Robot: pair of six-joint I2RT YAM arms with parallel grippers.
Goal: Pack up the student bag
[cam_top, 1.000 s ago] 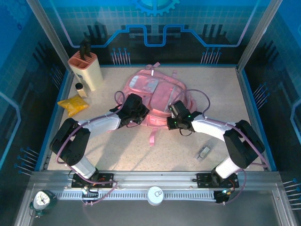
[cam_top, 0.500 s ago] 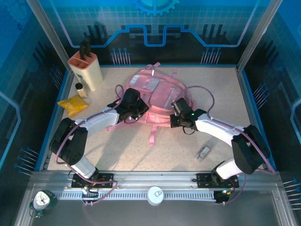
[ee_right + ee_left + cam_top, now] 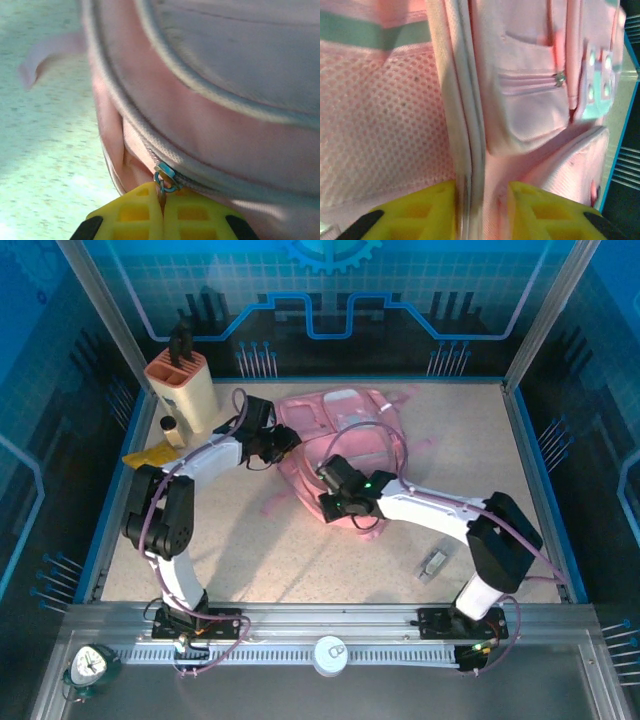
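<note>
Since half a second ago, turns the student bag [image 3: 345, 435] clockwise on the table [image 3: 250, 550], both arms swung left. Nips the zip pull [image 3: 162, 177] with the right gripper [image 3: 162, 200], fingers pressed together, at the bag's near-left edge. Straddles a piped seam on the bag's left flank with the open left gripper [image 3: 481, 200], one finger either side. Holds the bag at the table's back middle, near a knife block [image 3: 182, 390], small jar [image 3: 170, 428] and yellow packet [image 3: 150, 455], well apart from a grey item [image 3: 433, 563] near-right.

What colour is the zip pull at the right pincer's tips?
Pale blue zip pull on the pink student bag; clearest in the right wrist view.
</note>
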